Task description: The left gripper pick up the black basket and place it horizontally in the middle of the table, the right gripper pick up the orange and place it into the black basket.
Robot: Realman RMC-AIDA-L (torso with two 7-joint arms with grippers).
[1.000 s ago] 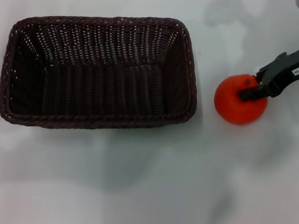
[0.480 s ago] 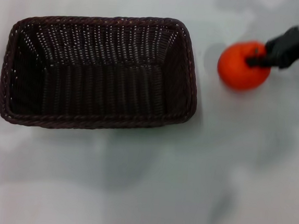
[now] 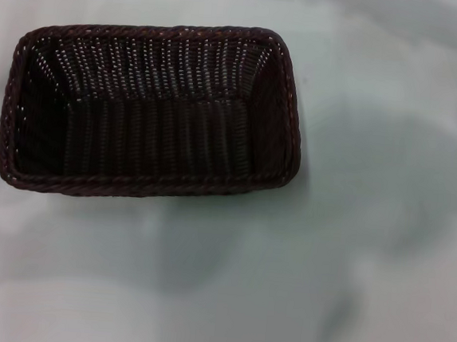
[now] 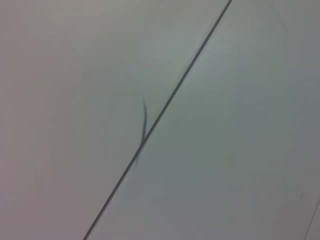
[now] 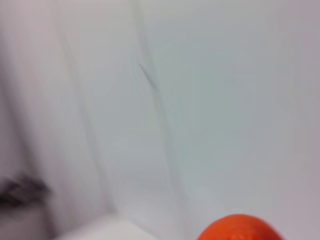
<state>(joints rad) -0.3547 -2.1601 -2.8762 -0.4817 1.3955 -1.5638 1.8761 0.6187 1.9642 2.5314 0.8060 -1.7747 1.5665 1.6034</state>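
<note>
An empty black basket [image 3: 152, 110] lies lengthwise on the white table [image 3: 349, 254]; the orange [image 5: 240, 228] shows only in the right wrist view, neither gripper visible, so grip unknown.

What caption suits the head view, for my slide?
Black basket sits open and unfilled on the white table; no gripper in sight.

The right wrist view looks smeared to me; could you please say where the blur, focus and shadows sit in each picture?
Right wrist view: streaked by motion blur, only the orange recognisable at the edge. Head view: black basket fairly sharp, soft grey shadows mottling the table. Left wrist view: even, dim light, one thin dark line crossing a plain surface.
</note>
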